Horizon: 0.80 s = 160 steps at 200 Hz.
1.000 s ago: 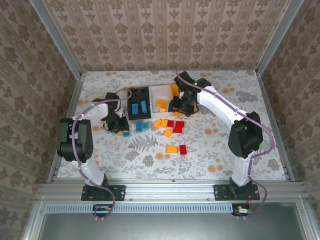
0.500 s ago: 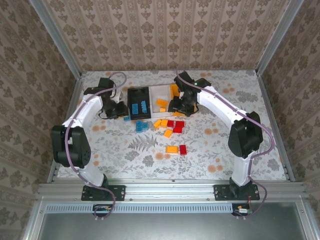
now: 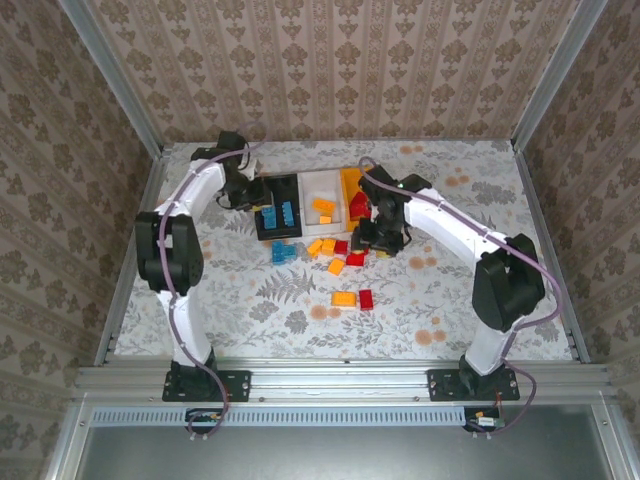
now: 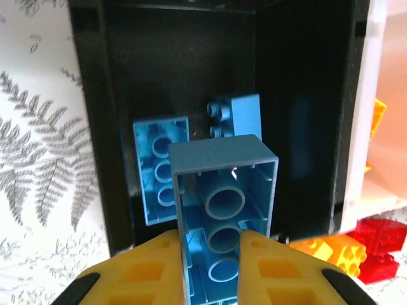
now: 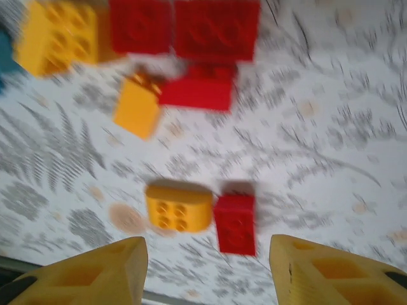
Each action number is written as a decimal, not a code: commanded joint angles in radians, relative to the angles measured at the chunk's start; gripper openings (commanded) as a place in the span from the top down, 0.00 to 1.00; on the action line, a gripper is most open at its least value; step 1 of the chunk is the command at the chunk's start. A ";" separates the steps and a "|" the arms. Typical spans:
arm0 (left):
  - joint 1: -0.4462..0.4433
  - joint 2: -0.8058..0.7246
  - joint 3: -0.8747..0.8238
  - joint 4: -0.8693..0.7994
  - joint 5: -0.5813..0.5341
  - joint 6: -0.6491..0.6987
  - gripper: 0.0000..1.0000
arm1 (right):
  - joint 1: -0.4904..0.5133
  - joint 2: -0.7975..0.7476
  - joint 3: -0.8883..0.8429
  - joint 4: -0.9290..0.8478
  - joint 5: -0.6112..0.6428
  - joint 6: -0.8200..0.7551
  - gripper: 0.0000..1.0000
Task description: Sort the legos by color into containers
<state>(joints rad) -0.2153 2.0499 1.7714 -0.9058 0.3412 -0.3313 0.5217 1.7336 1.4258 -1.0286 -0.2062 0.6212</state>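
My left gripper [image 4: 210,238] is shut on a blue lego [image 4: 222,203], hollow underside facing the camera, over the black container [image 4: 299,127]. Two more blue legos [image 4: 156,165] lie in that bin. From above, the left gripper [image 3: 262,194] is at the black bin's [image 3: 262,230] left side; the white bin [image 3: 312,186] and the orange-yellow bin [image 3: 349,180] adjoin it. My right gripper [image 5: 210,267] is open above an orange lego [image 5: 178,206] and a red lego [image 5: 235,222] lying side by side. From above, the right gripper [image 3: 385,237] hovers by the loose pile.
Loose legos lie in front of the bins: blue ones [image 3: 283,250], orange ones [image 3: 322,245], red ones [image 3: 357,257]. An orange and red pair [image 3: 352,298] sits nearer me. Orange legos [image 3: 323,208] lie in the white bin. Walls enclose the table on three sides.
My left arm swung from the table left of the bins up over the black bin, carrying the blue lego. My right gripper moved from the bins out over the loose pile.
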 commanded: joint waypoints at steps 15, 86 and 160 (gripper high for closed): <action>-0.004 0.067 0.111 -0.083 -0.022 0.028 0.70 | 0.070 -0.075 -0.165 -0.054 -0.015 -0.036 0.41; -0.009 0.064 0.143 -0.109 -0.013 0.029 0.50 | 0.164 0.015 -0.193 0.011 0.004 -0.034 0.41; -0.009 -0.156 -0.058 -0.093 -0.019 0.034 0.45 | 0.155 0.153 -0.150 0.036 0.061 -0.046 0.44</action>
<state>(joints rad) -0.2214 2.0136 1.7752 -0.9836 0.3283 -0.3122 0.6815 1.8519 1.2392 -0.9981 -0.1871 0.5934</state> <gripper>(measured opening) 0.550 0.575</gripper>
